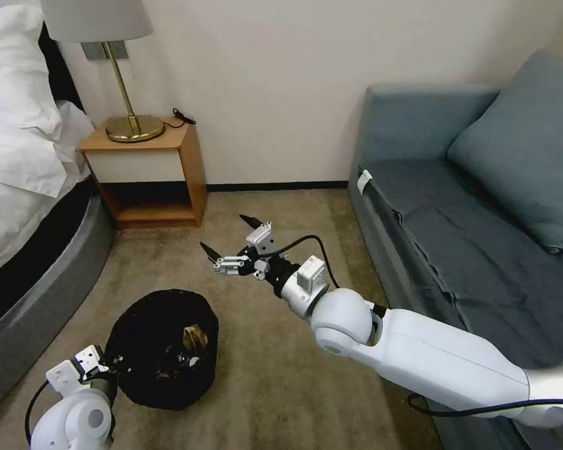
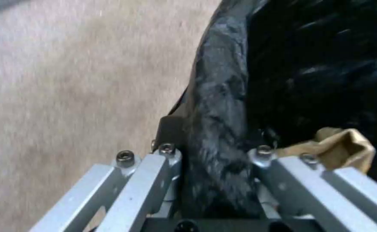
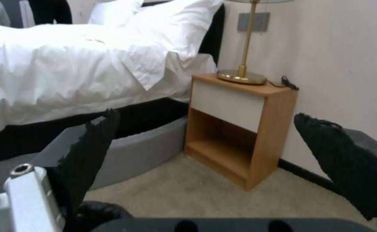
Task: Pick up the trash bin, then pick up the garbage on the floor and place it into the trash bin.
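The trash bin (image 1: 145, 325), black and lined with a crinkled black bag, hangs tilted low at my left over the floor (image 1: 275, 369). My left gripper (image 1: 111, 364) is shut on its near rim; in the left wrist view the bin's rim (image 2: 216, 106) runs between the fingers (image 2: 168, 151). Inside the bin lies garbage: a crumpled tan paper (image 1: 195, 336) (image 2: 341, 145) and some darker bits. My right gripper (image 1: 227, 234) hovers open and empty above the carpet, ahead of the bin. In the right wrist view its black fingertips (image 3: 91, 141) stand wide apart.
A wooden nightstand (image 1: 150, 165) with a brass lamp (image 1: 133, 127) stands against the far wall. The bed (image 1: 19, 150) with its grey base runs along the left. A blue-grey sofa (image 1: 475, 225) fills the right side. Open carpet lies between them.
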{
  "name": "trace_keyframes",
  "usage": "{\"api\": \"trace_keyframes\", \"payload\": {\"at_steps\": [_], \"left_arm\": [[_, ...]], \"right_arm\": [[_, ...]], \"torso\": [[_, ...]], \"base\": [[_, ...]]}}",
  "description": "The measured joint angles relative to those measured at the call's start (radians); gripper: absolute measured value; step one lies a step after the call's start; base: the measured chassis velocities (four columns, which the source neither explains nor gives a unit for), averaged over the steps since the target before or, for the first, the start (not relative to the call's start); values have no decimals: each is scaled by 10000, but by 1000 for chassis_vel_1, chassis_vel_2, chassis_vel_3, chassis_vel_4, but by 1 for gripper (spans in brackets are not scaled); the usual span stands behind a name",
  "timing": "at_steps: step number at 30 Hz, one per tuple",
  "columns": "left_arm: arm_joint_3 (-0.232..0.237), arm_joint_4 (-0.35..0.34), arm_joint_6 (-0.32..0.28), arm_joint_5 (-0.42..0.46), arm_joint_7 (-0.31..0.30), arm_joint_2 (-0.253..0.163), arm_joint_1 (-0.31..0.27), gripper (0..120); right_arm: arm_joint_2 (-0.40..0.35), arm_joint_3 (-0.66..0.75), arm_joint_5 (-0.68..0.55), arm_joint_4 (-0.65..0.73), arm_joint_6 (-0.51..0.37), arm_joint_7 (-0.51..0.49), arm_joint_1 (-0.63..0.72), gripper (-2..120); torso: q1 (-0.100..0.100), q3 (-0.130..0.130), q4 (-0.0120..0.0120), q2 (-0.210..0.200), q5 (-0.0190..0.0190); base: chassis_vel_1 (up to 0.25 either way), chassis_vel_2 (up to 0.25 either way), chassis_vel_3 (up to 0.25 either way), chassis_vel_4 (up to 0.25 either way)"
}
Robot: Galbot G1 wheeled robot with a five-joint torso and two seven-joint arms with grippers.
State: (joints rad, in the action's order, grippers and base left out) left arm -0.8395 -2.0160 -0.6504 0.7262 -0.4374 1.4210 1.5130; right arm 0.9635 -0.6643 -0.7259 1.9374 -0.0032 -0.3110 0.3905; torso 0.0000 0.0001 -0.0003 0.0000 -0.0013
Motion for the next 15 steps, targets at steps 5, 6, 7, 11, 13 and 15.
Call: {"api": "trace_keyframes", "payload": {"at_steps": [5,6,7,11,13,15], "left_arm": [[-34,-41,394,-793,418,0,55,45],[-34,-41,394,-793,418,0,55,45],[-44,-47,512,-1038,505,1,64,48],[-95,-60,925,-1766,831,1,112,62],[-128,-88,1217,-2083,1018,-3,141,71],[-171,-100,1683,-2441,1226,-3,162,80]], "right_arm": [[-17,48,20,-2,9,8,117,100],[-17,48,20,-2,9,8,117,100],[-18,63,20,-2,10,12,142,100],[-2,85,24,-28,15,21,197,100],[18,87,32,-61,30,24,226,100],[38,172,34,-75,55,27,297,100]], "torso": [[0,0,2,0,8],[0,0,2,0,8],[0,0,2,-1,11],[0,0,2,-1,12],[0,0,3,-1,12],[0,0,3,-1,12]], "base": [[0,0,0,0],[0,0,0,0],[0,0,0,0],[0,0,0,0],[0,0,0,0],[0,0,0,0]]}}
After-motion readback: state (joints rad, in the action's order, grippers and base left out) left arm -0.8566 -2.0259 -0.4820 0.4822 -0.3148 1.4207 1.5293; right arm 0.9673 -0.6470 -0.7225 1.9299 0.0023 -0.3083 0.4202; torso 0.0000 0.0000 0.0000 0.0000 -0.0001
